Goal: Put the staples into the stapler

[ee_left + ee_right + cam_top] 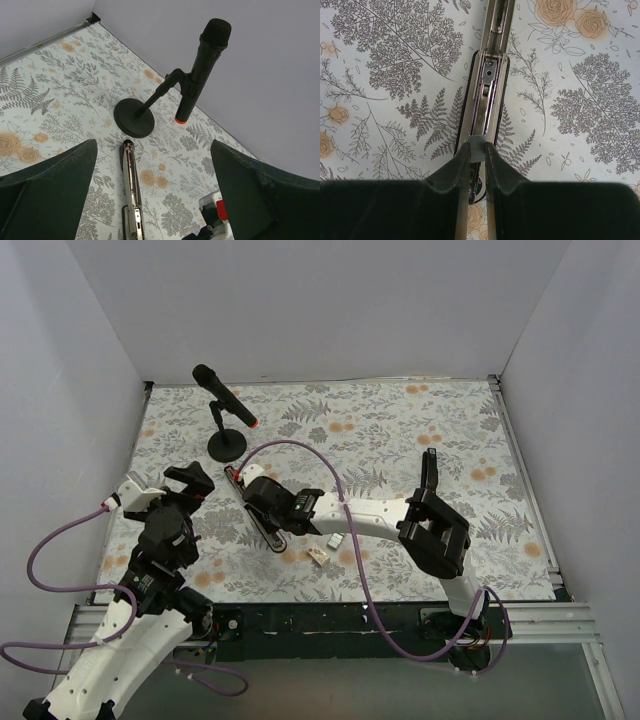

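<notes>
The tiny silvery-grey rectangular staple block (477,148) is sitting directly over the open metal channel of the long, slim silver-and-black desk stapler (491,85), touching or nearly touching its rail. The right gripper (477,151) is pinching that block between its two black fingertips, narrowed onto it from both sides and lined up along the stapler's length. The stapler is lying flat on the grey-and-orange floral tablecloth (420,440) with its shiny channel facing up. The small whitish-tan cardboard box (318,555) is resting on the cloth just beside the stapler's near end, apart from it. Beyond the stapler's far end, the black microphone (200,70) is leaning on its round black stand (134,117), the base close to the stapler's tip. The left gripper (154,150) is hanging over the stapler's left side, spread wide and grasping nothing.
</notes>
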Available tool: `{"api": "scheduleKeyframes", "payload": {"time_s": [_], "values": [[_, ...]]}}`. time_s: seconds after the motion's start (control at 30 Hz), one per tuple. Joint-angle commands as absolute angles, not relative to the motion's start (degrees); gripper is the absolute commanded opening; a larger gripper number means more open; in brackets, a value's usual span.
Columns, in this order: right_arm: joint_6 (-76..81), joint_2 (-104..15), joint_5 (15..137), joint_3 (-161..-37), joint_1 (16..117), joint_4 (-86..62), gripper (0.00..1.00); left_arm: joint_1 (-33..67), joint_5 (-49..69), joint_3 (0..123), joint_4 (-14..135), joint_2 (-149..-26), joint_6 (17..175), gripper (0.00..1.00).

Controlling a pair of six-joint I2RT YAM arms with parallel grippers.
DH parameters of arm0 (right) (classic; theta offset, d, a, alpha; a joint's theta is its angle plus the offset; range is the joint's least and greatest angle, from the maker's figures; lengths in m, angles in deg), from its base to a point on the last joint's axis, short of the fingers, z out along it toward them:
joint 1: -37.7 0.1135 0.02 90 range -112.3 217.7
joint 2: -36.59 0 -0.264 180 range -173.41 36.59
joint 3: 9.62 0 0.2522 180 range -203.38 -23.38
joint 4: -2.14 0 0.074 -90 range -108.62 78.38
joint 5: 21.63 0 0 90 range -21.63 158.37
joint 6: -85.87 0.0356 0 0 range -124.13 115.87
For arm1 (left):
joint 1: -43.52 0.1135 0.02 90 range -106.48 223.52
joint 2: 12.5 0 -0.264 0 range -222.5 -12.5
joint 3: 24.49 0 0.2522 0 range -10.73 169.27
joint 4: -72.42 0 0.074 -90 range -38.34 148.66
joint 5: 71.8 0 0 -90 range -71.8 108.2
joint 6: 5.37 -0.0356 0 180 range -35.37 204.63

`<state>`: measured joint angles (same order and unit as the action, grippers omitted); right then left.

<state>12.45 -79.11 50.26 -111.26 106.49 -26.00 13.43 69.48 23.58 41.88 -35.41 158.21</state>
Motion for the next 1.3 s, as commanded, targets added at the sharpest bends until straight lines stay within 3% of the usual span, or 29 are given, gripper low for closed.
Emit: {"api": "scheduleKeyframes", "payload": {"time_s": [0.0, 1.27], "values": [[14.85, -79.77, 46.48, -114.26, 107.48, -22.26, 0.14, 14.51, 68.82, 23.46, 41.08, -35.52, 158.81, 0.98], [15.12, -81.53, 41.21, -114.44, 108.98, -21.64, 0.13, 18.21, 64.60, 23.03, 41.96, -36.58, 159.34, 0.98]]}}
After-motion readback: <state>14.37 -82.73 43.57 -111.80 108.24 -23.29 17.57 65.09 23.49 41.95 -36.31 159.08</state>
